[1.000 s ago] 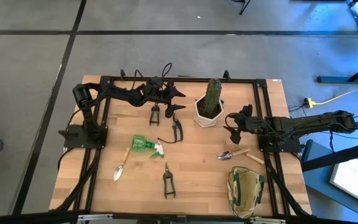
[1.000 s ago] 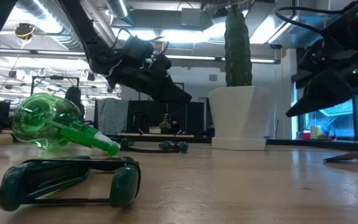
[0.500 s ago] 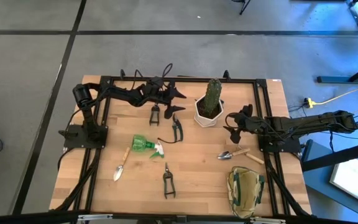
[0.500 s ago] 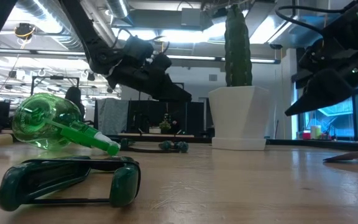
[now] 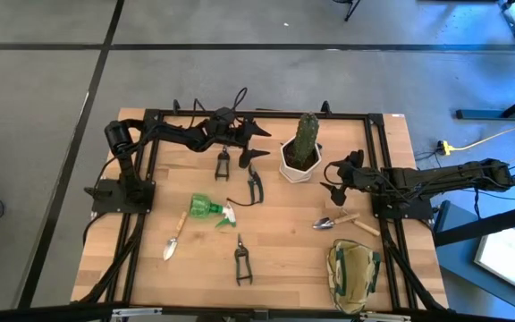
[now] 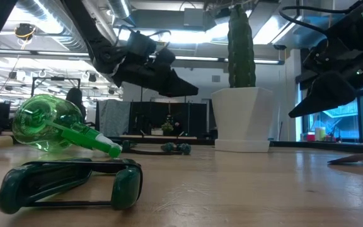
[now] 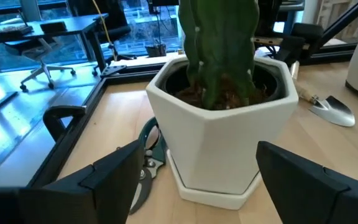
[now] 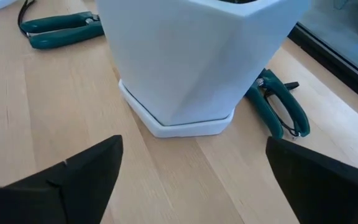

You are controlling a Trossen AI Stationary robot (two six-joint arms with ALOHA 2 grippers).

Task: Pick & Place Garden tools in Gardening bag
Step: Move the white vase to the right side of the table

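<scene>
Three green-handled pruning shears (image 5: 223, 164) (image 5: 255, 184) (image 5: 242, 261), a green spray bottle (image 5: 208, 208) and two wooden-handled trowels (image 5: 173, 240) (image 5: 336, 219) lie flat on the wooden table. The olive gardening bag (image 5: 354, 273) stands at the near right corner. My left gripper (image 5: 258, 141) hovers open above the far part of the table, just left of the cactus pot (image 5: 298, 161) and pointing at it. My right gripper (image 5: 328, 182) hovers open to the right of the pot, above bare table. Neither has anything between its fingers.
The white hexagonal pot (image 7: 229, 124) with its tall cactus (image 6: 241, 47) stands between the two grippers. One pair of shears (image 8: 281, 106) lies close against the pot's base. A black frame (image 5: 374, 121) borders the table's far and side edges.
My left gripper has tipped its fingers up a little and kept its place. Nothing on the table has moved.
</scene>
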